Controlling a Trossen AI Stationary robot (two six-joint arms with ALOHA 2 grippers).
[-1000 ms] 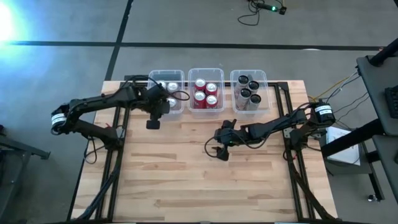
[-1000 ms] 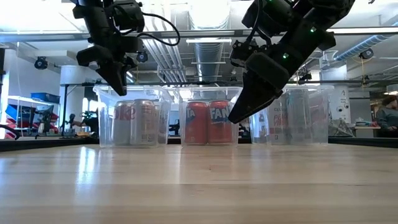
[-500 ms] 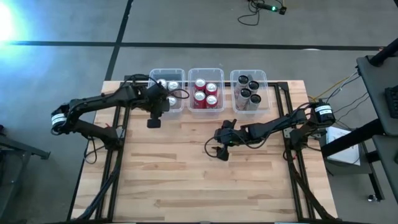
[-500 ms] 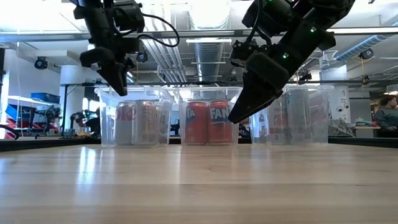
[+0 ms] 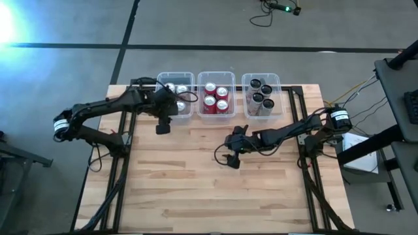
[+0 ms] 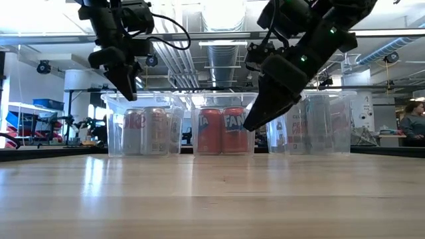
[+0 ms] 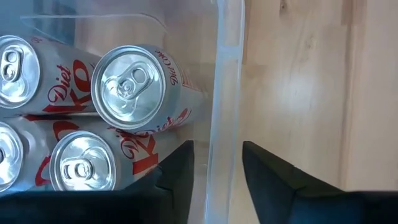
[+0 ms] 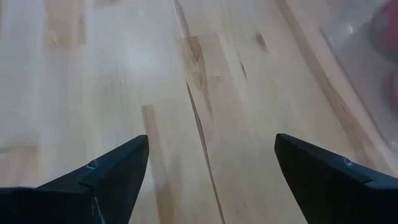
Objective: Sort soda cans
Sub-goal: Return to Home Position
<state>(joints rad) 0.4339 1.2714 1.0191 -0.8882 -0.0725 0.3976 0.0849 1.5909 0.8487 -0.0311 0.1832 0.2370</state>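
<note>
Three clear bins stand side by side at the table's far edge. The left bin holds silver soda cans. Red cans fill the middle bin, and silver-grey cans with black tops stand upright on their bases in the right bin. My left gripper hovers over the left bin's near-side wall, pointing down, with one finger on each side of the wall. Its fingers are open and hold nothing. My right gripper hangs wide open over bare wood at mid-table, and nothing is between its fingers.
The wooden tabletop stretches bare from the bins to the near edge. In the low view the bins stand in a row behind both grippers. A person shows far off in the room at the right.
My left gripper has crept slightly toward the far edge and the table's right, staying above the left bin's near wall.
</note>
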